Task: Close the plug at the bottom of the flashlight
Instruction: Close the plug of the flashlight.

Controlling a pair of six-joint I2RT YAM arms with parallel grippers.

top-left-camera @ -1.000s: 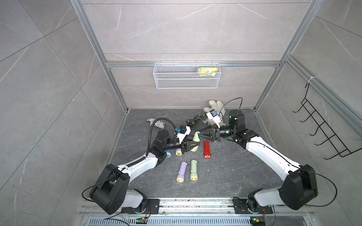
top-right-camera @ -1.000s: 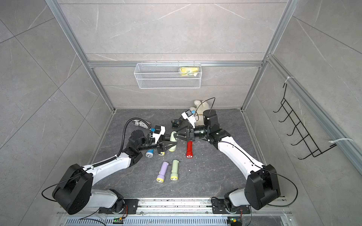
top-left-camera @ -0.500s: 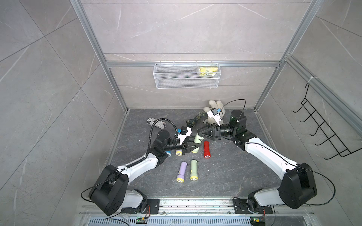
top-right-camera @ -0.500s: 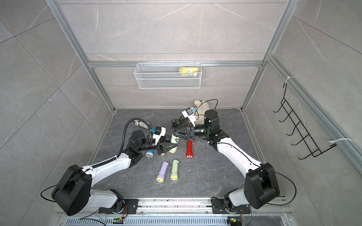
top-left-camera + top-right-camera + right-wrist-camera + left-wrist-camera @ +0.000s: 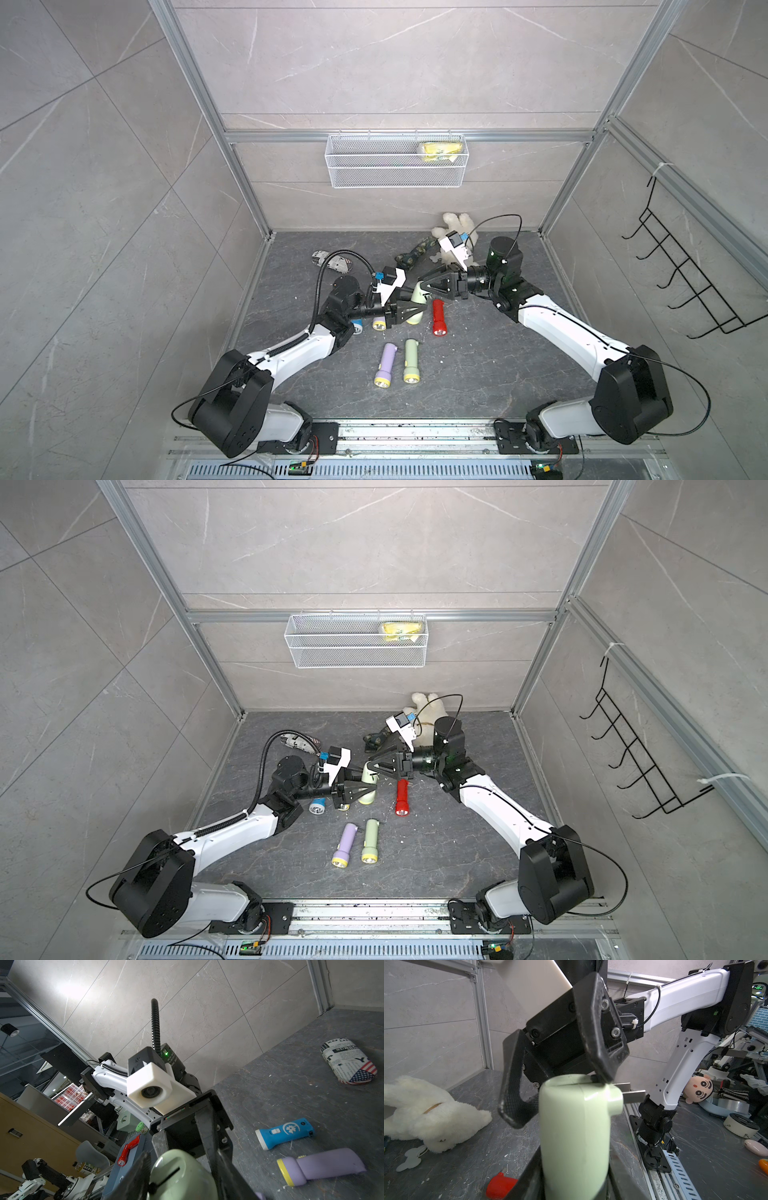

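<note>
You have the pale green flashlight [image 5: 573, 1136] pinched low on its body in your left hand [image 5: 417, 312], so it stands almost upright in the air above the middle of the worktop [image 5: 478, 374], with its bottom end turned up. I judge this low grip is chosen because it leaves the whole bottom end free for the other arm. The plug [image 5: 614, 1097] is not yet closed: its two metal prongs [image 5: 633, 1094] stick out sideways from the end, toward the base of your right arm. Your right hand [image 5: 424, 286] is spread astride this end. One finger [image 5: 510, 1084] lies at the side away from the plug, and the other finger [image 5: 600, 1053] has its tip at the root of the plug. Whether they already press, I cannot tell. A squeeze from here should fold the plug in, I think, but the tip may slip off the smooth rounded edge. The red flashlight [image 5: 438, 318] lies on the worktop just right of the held one.
</note>
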